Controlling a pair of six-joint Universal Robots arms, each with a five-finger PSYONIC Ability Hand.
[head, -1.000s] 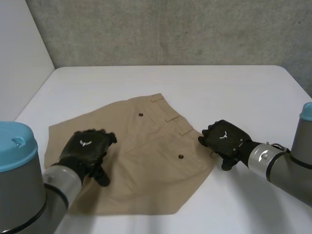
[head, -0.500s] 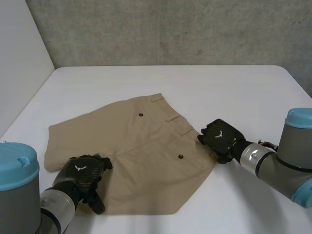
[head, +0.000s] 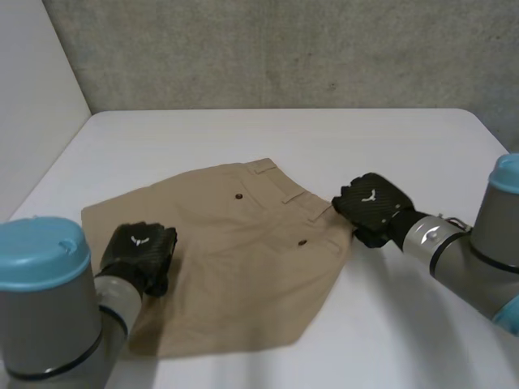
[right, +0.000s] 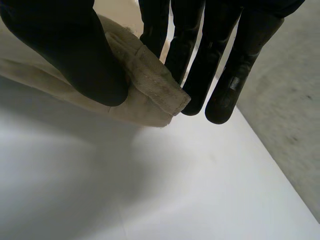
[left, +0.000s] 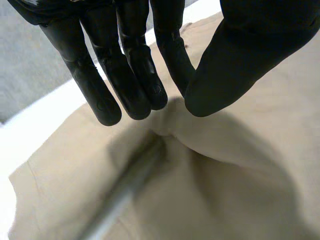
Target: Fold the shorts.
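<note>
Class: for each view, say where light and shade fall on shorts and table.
Head view: table evenly lit, no glare; shade along shorts' near hem. Left wrist view: a dark crease runs from the left hand's pinch. Right wrist view: table dim beneath the waistband corner the right hand pinches.

Plain beige shorts (head: 235, 259) on a white table (head: 389, 154).
The cloth is one even sandy beige, a little darker in its folds, and it carries two small dark brown buttons (head: 238, 196). The left hand (head: 139, 251) and the right hand (head: 371, 207) are black, and each has a small white mark (head: 136, 238) on its back. The arms (head: 57, 332) are grey with light-blue caps (head: 40, 251). The wall (head: 284, 49) behind is grey with darker speckles.
</note>
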